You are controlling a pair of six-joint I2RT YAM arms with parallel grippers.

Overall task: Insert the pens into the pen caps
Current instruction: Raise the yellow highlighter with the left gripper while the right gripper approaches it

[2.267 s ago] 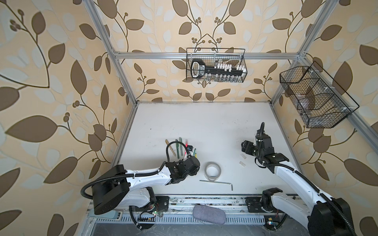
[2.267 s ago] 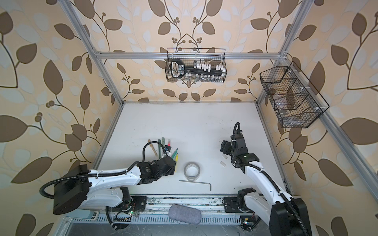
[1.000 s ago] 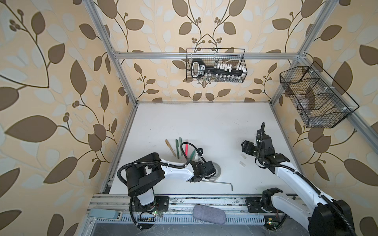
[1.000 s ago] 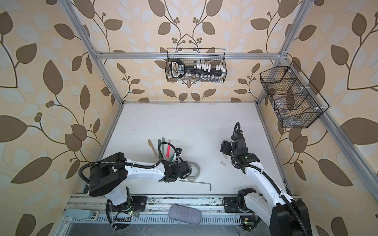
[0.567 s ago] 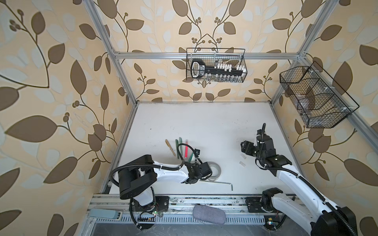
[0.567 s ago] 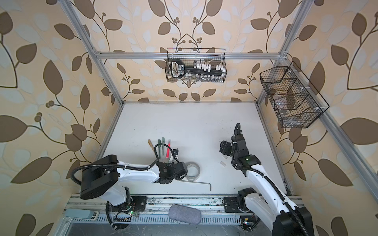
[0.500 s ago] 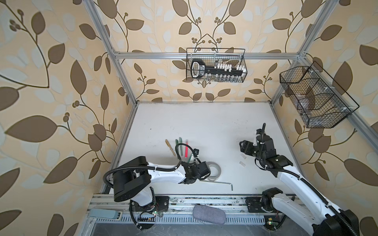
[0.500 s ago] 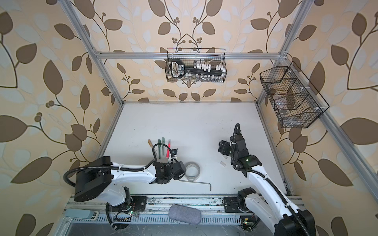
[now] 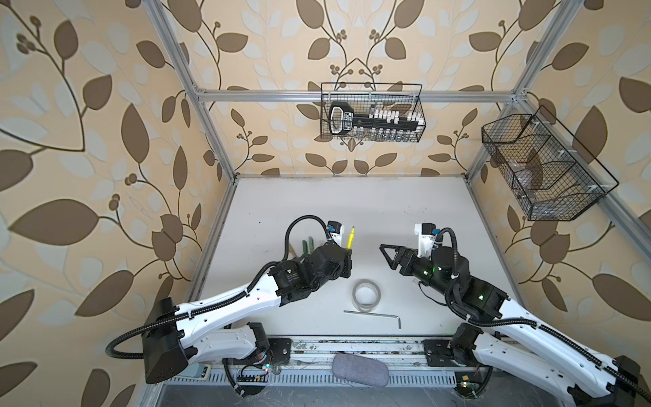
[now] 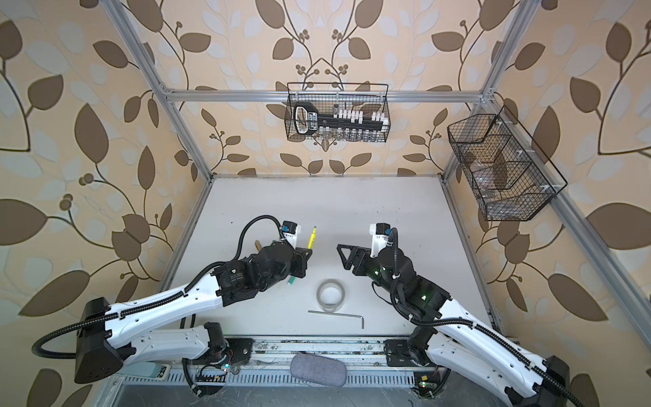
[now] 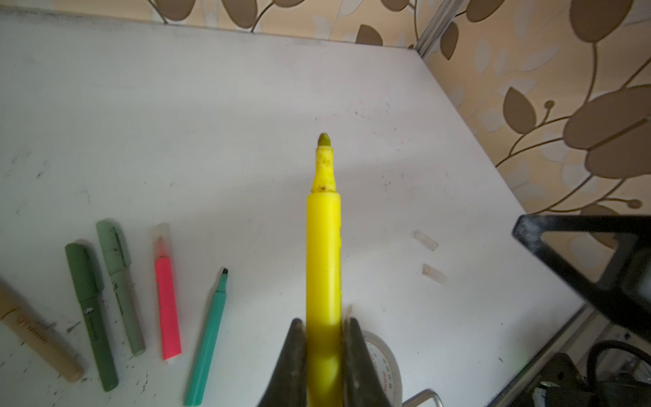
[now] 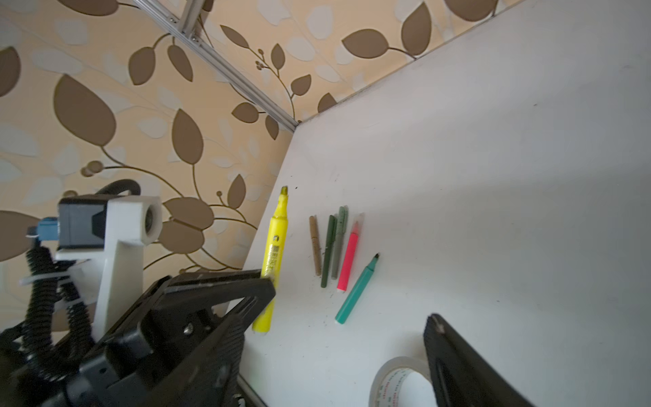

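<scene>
My left gripper (image 11: 323, 322) is shut on the lower barrel of the yellow pen (image 11: 323, 246) and holds it above the table with its bare tip pointing away. In both top views the yellow pen (image 9: 349, 238) (image 10: 311, 238) rises from the left gripper (image 9: 348, 251). My right gripper (image 9: 387, 257) (image 12: 338, 338) hangs open and empty, facing it. On the table lie capped tan (image 11: 35, 331), dark green (image 11: 91, 317) and grey-green (image 11: 119, 285) pens, a pink pen (image 11: 167, 299) under a clear cap, and an uncapped green pen (image 11: 208, 338). Two clear pen caps (image 11: 425, 240) (image 11: 434, 273) lie apart.
A roll of clear tape (image 9: 366, 294) and a silver hex key (image 9: 373, 313) lie near the table's front. A grey pouch (image 9: 361, 370) sits on the front rail. Wire baskets hang on the back wall (image 9: 371, 112) and on the right wall (image 9: 542, 169).
My left gripper has risen from beside the tape, carrying the yellow pen up and back. My right arm has swung from the right side toward the middle and now faces the left gripper.
</scene>
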